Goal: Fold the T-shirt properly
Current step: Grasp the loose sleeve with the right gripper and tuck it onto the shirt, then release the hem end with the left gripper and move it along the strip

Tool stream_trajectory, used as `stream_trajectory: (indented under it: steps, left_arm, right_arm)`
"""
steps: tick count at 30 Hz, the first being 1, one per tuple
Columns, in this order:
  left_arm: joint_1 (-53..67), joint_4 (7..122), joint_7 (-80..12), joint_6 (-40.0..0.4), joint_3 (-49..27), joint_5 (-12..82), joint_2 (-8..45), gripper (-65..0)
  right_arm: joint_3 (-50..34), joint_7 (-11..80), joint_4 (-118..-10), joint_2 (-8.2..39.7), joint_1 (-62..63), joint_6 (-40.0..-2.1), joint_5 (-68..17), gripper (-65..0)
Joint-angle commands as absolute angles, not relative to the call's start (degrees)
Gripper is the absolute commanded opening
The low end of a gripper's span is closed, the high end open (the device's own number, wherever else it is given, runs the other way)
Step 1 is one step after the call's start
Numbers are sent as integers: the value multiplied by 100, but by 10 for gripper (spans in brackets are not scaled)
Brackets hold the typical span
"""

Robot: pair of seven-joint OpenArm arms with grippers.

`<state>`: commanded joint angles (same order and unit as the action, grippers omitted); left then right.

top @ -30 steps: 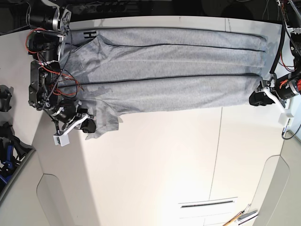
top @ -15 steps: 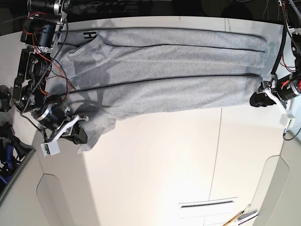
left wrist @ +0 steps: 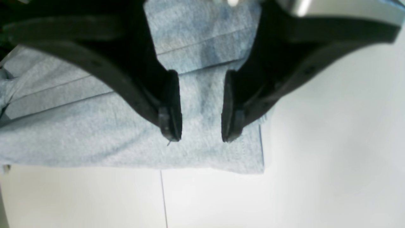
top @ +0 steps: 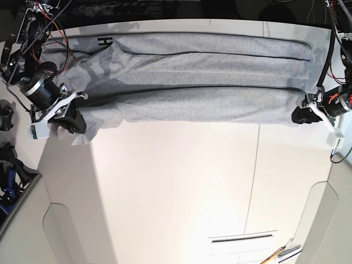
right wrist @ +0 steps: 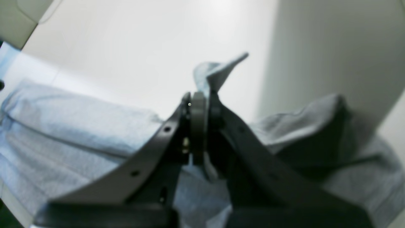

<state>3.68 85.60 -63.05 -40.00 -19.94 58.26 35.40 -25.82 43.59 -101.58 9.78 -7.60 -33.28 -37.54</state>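
Right pincer point(top: 80, 129) shifted tableward-back, pinching the T-shirt point(top: 203, 104), long axis crosswise; left pincer point(top: 303, 115) spread

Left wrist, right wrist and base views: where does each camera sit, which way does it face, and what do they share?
Left wrist: on the left arm, looking down past its open jaws at the T-shirt.
Right wrist: on the right arm, looking along its jaws, closed on the T-shirt, with white table beyond.
Base: above the table, looking down across it; both arms show, one at each side.
Shared: base and left wrist both show the shirt's long crosswise folds.
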Motion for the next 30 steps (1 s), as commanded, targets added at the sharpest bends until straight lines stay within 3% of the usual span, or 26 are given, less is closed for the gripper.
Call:
stream_trajectory:
  steps: [12,13,15,17,23,30]
  left_arm:
    - [368,8560,-6300,-4000,-1994,5850,3540,-386]
    - [368,8560,-6298,-4000,-1994,5850,3540,-358]
    - [368,8560,-6281,-4000,-1994,5850,3540,-312]
    - [368,8560,-6285,-4000,-1994,5850,3540,-306]
    - [368,8560,-6309,-4000,-2143,5946,3540,-306]
    - [388,8560,-6899,-4000,-3240,6799,3540,-306]
  right_arm:
    - [-2587,4397,-10147,838,-1577,-3321,-3389,-650]
    - [-2587,4401,-10145,838,-1594,-3319,-3312,-599]
    - [-2587,4403,-10143,838,-1647,-3299,-3247,-420]
    - [-2587,4442,-10145,840,-1702,-3277,-3236,-332]
    - [-2720,4825,-10175,840,-1686,-3280,-3732,-333]
    - [-3463,5043,-10895,840,-1684,-3282,-4222,-334]
